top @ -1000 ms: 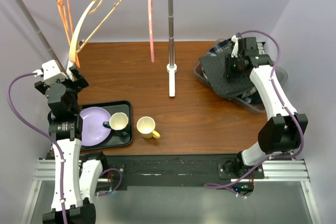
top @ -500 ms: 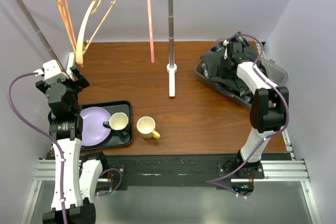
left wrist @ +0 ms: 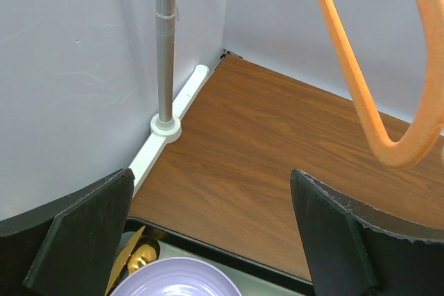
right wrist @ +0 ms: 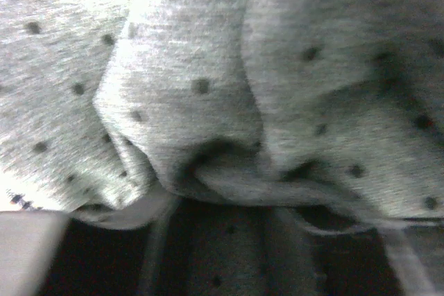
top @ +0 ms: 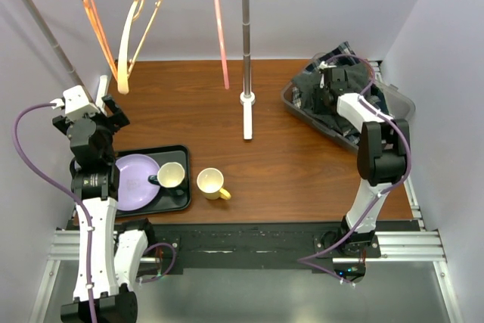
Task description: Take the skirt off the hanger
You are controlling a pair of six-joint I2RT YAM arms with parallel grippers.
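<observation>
At the far-right bin (top: 302, 117) from above, lift the right gripper (top: 330, 81) straight off the dotted skirt (top: 308, 85) heaped there (fingers buried, grip impossible to tell), leave the wide-open left gripper (left wrist: 211, 227) idle beside the orange hanger (left wrist: 374, 102), and up close check no fold trails.

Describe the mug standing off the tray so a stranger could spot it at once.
On the wooden table, find the black tray at its front left. Just right of it stands the yellow mug, alone on bare wood; the dark-handled mug sits on the tray.
</observation>
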